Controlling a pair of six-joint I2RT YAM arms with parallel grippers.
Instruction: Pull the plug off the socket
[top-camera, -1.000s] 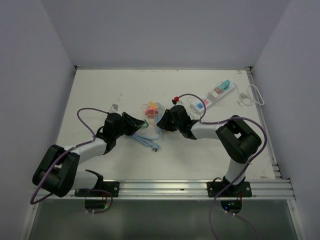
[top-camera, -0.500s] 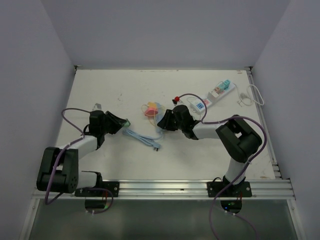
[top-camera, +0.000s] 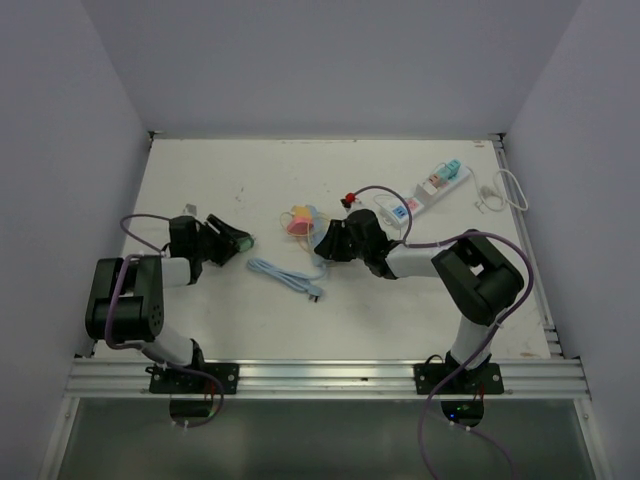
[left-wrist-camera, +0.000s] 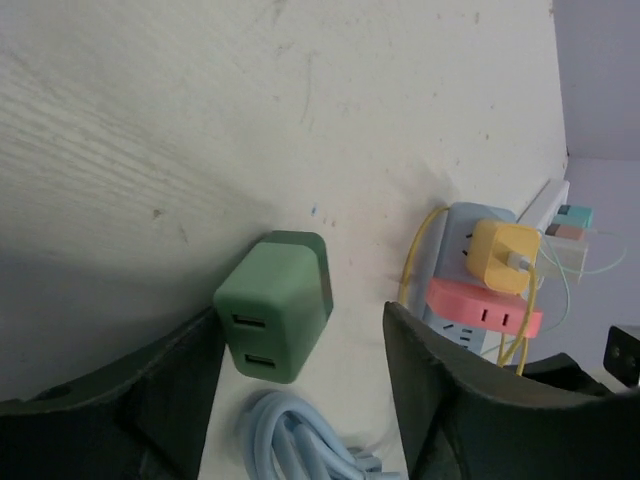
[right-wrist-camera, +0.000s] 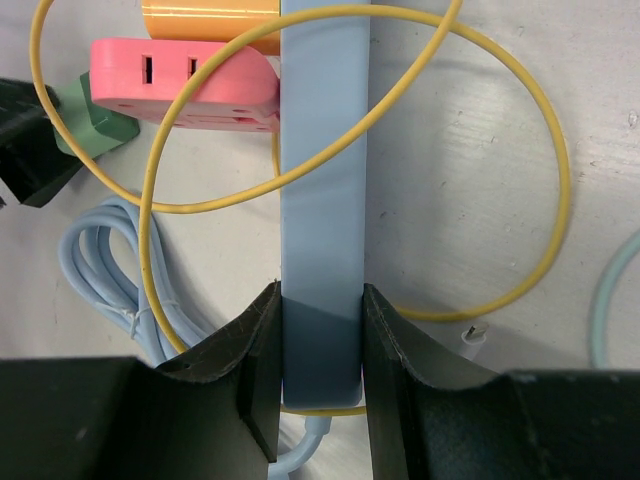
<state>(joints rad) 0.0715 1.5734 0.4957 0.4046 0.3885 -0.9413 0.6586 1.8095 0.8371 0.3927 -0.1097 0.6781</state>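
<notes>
My left gripper (left-wrist-camera: 300, 400) is spread open, and the small green square USB plug (left-wrist-camera: 275, 305) sits on the white table (left-wrist-camera: 150, 150) between its fingers (touching neither, as far as I can see). It's well apart from the pale blue power strip (right-wrist-camera: 320, 250), which my right gripper (right-wrist-camera: 320, 370) is clamped on, near the coiled light blue cable (top-camera: 285, 277)

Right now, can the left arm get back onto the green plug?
Probably yes. The green plug lies loose on the table between the left gripper's open fingers, nothing over it; the coiled blue cable sits just beside.
</notes>
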